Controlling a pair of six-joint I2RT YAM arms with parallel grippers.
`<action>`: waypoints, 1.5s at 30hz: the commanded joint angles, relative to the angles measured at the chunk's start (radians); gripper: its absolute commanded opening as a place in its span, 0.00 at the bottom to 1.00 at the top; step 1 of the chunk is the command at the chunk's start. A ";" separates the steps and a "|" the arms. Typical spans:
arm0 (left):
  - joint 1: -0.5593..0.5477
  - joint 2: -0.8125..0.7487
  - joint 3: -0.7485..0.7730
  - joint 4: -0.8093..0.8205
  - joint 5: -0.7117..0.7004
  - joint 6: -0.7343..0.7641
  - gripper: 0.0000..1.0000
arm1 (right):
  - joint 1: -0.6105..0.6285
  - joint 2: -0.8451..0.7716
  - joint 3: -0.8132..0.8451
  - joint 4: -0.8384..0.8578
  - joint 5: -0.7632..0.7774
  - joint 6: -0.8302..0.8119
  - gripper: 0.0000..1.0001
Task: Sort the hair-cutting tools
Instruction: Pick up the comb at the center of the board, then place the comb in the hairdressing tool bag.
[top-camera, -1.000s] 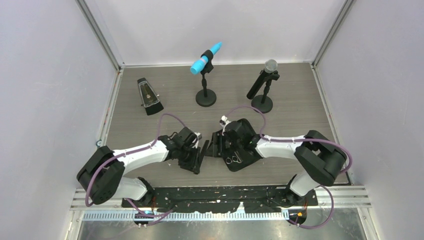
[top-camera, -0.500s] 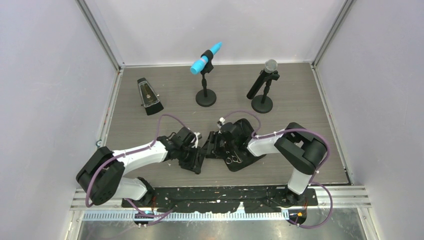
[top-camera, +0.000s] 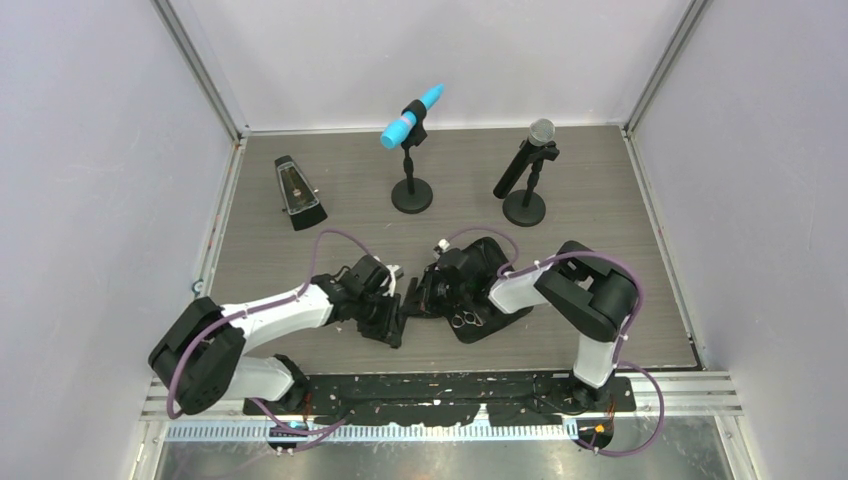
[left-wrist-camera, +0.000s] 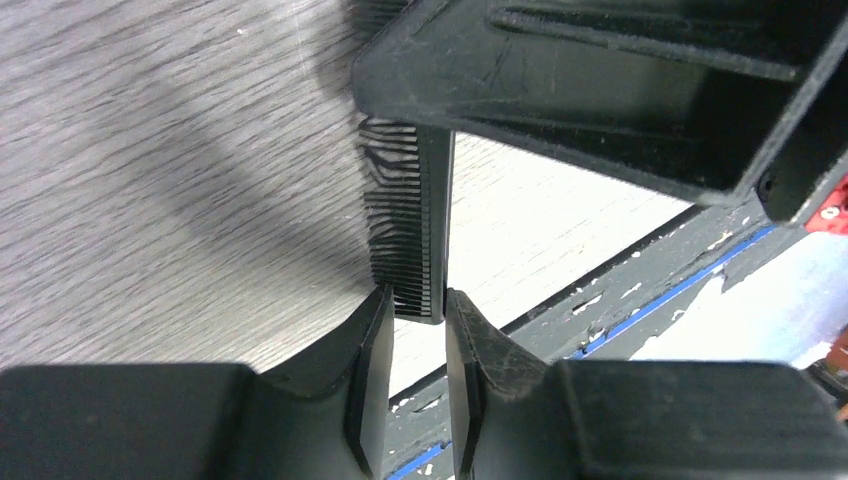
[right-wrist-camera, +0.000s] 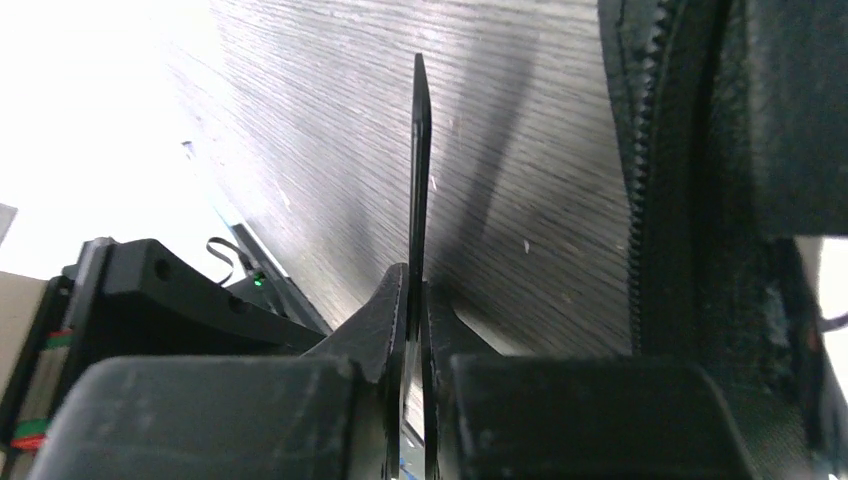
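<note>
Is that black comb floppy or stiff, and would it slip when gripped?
Probably stiff: the comb juts straight from the right gripper without sagging. Likely light, being so thin edge-on. Possibly slippery: the left gripper pinches only its smooth end.

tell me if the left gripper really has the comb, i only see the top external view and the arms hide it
Observer: In the left wrist view the left gripper pinches the comb only at its very end, with the teeth against one fingertip and the spine against the other.
Operator: and the right one
Observer: The right wrist view shows the right gripper shut on a thin black edge. It looks like the same comb seen edge-on, reaching well past the fingers.
</note>
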 joint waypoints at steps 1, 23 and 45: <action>0.000 -0.085 -0.023 -0.075 -0.113 0.013 0.34 | 0.008 -0.091 0.041 -0.111 0.056 -0.123 0.05; 0.073 -0.439 0.088 -0.278 -0.385 -0.214 1.00 | -0.086 -0.224 0.509 -1.289 0.681 -0.983 0.06; 0.100 -0.408 0.059 -0.245 -0.344 -0.218 1.00 | 0.040 -0.078 0.566 -1.276 0.710 -0.969 0.12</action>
